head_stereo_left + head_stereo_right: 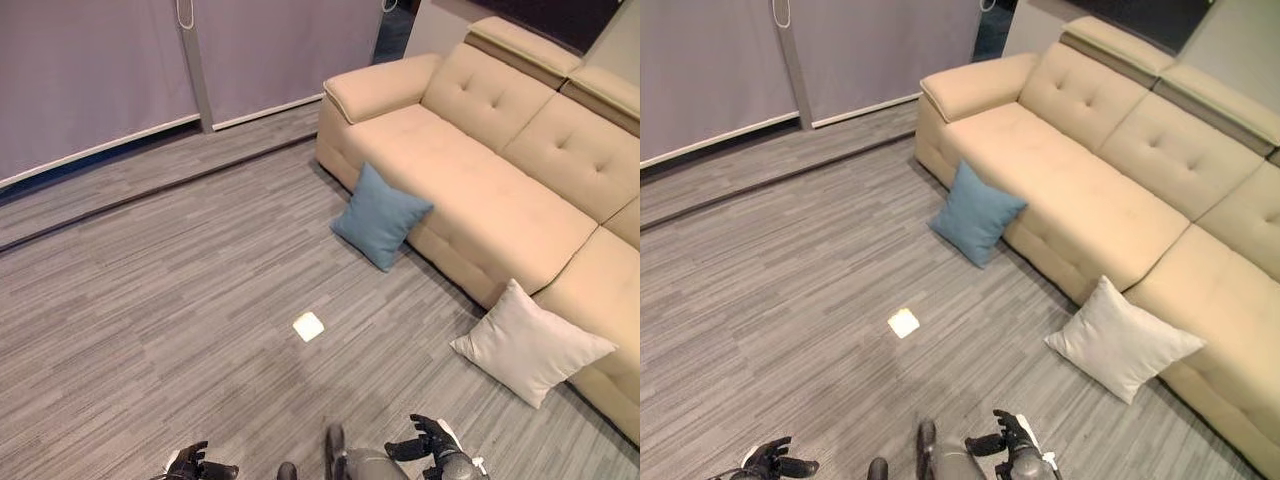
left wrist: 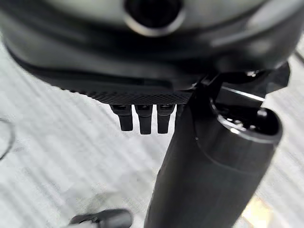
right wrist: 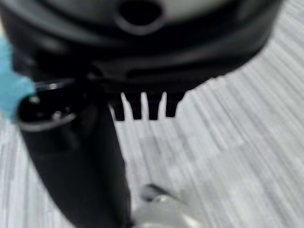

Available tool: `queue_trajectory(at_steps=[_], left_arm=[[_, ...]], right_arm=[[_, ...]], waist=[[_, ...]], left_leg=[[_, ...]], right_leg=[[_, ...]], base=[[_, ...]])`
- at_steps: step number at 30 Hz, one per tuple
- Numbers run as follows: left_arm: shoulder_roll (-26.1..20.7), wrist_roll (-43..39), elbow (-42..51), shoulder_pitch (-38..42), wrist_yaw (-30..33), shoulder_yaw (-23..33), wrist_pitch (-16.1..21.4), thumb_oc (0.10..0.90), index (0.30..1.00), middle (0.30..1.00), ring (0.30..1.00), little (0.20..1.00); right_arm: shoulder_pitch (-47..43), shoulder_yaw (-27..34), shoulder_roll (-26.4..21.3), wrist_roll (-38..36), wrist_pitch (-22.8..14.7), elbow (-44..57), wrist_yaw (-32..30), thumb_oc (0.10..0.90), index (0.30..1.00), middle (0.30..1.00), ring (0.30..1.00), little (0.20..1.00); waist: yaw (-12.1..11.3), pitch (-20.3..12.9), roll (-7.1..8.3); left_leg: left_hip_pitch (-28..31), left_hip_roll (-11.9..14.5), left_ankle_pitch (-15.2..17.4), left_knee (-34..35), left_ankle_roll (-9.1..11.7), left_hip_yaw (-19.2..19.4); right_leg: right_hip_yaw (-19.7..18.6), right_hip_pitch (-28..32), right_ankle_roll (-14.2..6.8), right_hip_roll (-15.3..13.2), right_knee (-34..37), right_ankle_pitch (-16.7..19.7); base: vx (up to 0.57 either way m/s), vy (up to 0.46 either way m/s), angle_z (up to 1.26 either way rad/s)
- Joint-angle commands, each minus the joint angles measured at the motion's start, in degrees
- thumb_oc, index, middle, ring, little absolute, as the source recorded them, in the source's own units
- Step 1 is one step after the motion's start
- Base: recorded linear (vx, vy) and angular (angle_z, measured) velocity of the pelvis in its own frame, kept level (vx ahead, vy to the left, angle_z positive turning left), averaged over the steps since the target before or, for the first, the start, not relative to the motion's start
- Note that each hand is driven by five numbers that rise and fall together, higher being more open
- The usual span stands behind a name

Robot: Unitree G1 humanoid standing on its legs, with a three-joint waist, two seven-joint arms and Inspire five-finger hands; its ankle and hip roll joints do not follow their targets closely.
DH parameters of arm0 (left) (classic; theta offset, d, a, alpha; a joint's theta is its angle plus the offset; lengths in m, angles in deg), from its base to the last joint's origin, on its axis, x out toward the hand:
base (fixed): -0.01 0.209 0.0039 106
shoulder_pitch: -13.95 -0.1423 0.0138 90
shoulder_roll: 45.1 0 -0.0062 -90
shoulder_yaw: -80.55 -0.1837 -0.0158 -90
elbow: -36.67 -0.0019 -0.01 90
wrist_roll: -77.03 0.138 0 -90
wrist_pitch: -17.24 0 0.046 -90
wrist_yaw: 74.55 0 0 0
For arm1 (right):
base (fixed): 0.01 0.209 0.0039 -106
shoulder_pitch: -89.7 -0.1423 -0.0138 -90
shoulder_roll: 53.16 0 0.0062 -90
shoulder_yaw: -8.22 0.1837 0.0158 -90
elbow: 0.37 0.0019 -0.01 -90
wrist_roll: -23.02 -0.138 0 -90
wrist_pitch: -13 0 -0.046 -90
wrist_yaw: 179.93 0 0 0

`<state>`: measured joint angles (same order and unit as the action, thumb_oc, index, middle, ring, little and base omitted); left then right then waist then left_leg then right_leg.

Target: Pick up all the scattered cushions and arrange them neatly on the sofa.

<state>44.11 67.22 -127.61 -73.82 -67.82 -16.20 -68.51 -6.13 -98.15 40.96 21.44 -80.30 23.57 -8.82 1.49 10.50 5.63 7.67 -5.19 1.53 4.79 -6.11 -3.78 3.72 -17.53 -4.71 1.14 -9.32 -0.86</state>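
Blue cushion (image 1: 380,216) and white cushion (image 1: 530,343) on floor, both propped against sofa (image 1: 470,185) front; seat bare. Left hand (image 1: 190,464) and right hand (image 1: 432,446) low, well apart from cushions, fingers relaxed, empty: nothing picked up yet

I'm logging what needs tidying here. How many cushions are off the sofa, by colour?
Blue cushion: 1, on the floor, leaning against the sofa front.
Off-white cushion: 1, on the floor, also against the sofa front.
Total: 2. Neither hand holds one.
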Motion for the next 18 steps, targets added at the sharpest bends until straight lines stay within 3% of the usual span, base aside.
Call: queue_trajectory(at_steps=[1, 3, 5, 7, 8, 9, 11, 13, 15, 18], left_arm=[[-0.8, 1.86, 1.1, 0.1, 0.18, -0.26, 1.3, 0.8, 0.9, 0.9, 0.9, 0.9], [-0.61, 2.13, 0.98, -0.02, 0.25, -0.26, 1.2, 0.8, 0.9, 0.9, 0.9, 0.9], [-0.04, 1.63, 0.57, -0.73, 0.26, 0.06, 1.25, 0.8, 0.9, 0.9, 0.9, 0.9], [0.12, 1.51, 0.72, -0.89, 0.24, 0.09, 1.18, 0.8, 0.9, 0.9, 0.9, 0.9], [0.07, 1.28, 1.05, -0.65, 0.12, -0.11, 1.16, 0.8, 0.9, 0.9, 0.9, 0.9], [-0.12, 0.84, 1.44, -0.32, 0.21, -0.17, 1.17, 0.8, 0.9, 0.9, 0.9, 0.9], [-0.39, 0.34, 2.12, 0.15, 0.45, -0.35, 1.11, 0.8, 0.9, 0.9, 0.9, 0.9], [-0.6, 0.09, 2.36, 0.22, 0.53, -0.4, 0.98, 0.8, 0.9, 0.9, 0.9, 0.9], [-0.54, 0.11, 2.34, -0.06, 0.46, -0.43, 0.94, 0.8, 0.9, 0.9, 0.9, 0.9], [-0.46, -0.34, 2.22, -0.79, 0.55, 0.14, 0.96, 0.8, 0.9, 0.9, 0.9, 0.9]], right_arm=[[1.3, 0.26, -3.53, -1.22, -0.13, -0.96, -0.82, 0.8, 0.9, 0.9, 0.9, 0.9], [1.93, 0.75, -3.45, -1.59, -0.15, -1.1, -0.81, 0.8, 0.9, 0.9, 0.9, 0.9], [3.76, 2.51, -3.56, -2.91, -0.58, -1.44, -0.85, 0.8, 0.9, 0.9, 0.9, 0.9], [3.93, 2.75, -3.5, -3.1, -0.53, -1.6, -0.75, 0.8, 0.9, 0.9, 0.9, 0.9], [3.63, 2.66, -3.7, -3.41, -0.67, -1.83, -0.77, 0.8, 0.9, 0.9, 0.9, 0.9], [3.42, 2.5, -3.91, -3.55, -0.76, -1.61, -0.83, 0.8, 0.9, 0.9, 0.9, 0.9], [3.04, 2.5, -4.32, -4.07, -0.67, -1.75, -1.04, 0.8, 0.9, 0.9, 0.9, 0.9], [3.09, 2.42, -4.5, -4.35, -0.28, -2.01, -1.1, 0.8, 0.9, 0.9, 0.9, 0.9], [3.23, 2.42, -4.6, -4.35, -0.18, -2.13, -1.27, 0.8, 0.9, 0.9, 0.9, 0.9], [3.34, 2.38, -4.57, -4.09, -0.23, -1.94, -1.41, 0.8, 0.9, 0.9, 0.9, 0.9]], waist=[[0.72, -0.11, -0.39], [0.98, -0.75, -0.53], [1.97, -2.8, -1.08], [2.18, -2.97, -1.2], [1.9, -2.21, -0.59], [1.47, -1.33, 0.17], [0.48, -0.45, 1.36], [-0.15, -0.35, 2.08], [-0.58, -0.74, 2.66], [-1.47, -1.09, 2.23]], left_leg=[[-0.26, -1.58, 5.42, -4.5, 3.7, -4.36], [0.61, -1.26, 5.51, -4.15, 4.03, -4.87], [1.77, 0.39, 5.9, -5.72, 6.59, -4.48], [1.31, 0.94, 5.34, -8.28, 7.51, -3.88], [-2.31, 0.93, 3.14, -17.25, 9.45, -1.89], [-5.68, 1.0, 1.84, -22.39, 9.96, -0.29], [-11.02, 1.95, 1.97, -29.78, 9.24, 2.91], [-14.14, 3.55, 3.51, -30.76, 7.94, 5.98], [-16.0, 4.06, 5.18, -26.66, 6.96, 8.17], [-17.67, 3.55, 2.95, -18.43, 7.35, 8.15]], right_leg=[[-0.35, 7.1, -0.69, 1.37, 1.54, 0.94], [-1.01, 7.55, -0.25, 1.89, 1.54, 0.66], [0.2, 10.2, 0.82, 1.6, 3.29, -0.01], [0.45, 11.31, 1.01, 1.66, 4.02, -0.09], [-0.07, 13.62, 1.45, 1.3, 5.54, 0.01], [-0.64, 14.56, 1.96, 0.83, 5.95, -0.02], [-0.83, 16.22, 2.6, 0.03, 7.02, -0.51], [-0.54, 17.34, 2.8, -0.62, 7.45, -1.26], [-0.49, 18.55, 2.53, -1.13, 8.01, -2.01], [-1.06, 20.62, 2.24, -0.53, 8.57, -3.58]], base=[[0.33, -0.06, 0.47], [0.21, -0.041, 0.44], [0.33, -0.096, 0.53], [0.25, -0.1, 0.48], [0.22, -0.119, 0.49], [0.15, -0.111, 0.24], [0.11, -0.088, -0.22], [0.17, -0.045, -0.19], [0.24, 0.014, 0.08], [0.26, 0.073, 0.09]])
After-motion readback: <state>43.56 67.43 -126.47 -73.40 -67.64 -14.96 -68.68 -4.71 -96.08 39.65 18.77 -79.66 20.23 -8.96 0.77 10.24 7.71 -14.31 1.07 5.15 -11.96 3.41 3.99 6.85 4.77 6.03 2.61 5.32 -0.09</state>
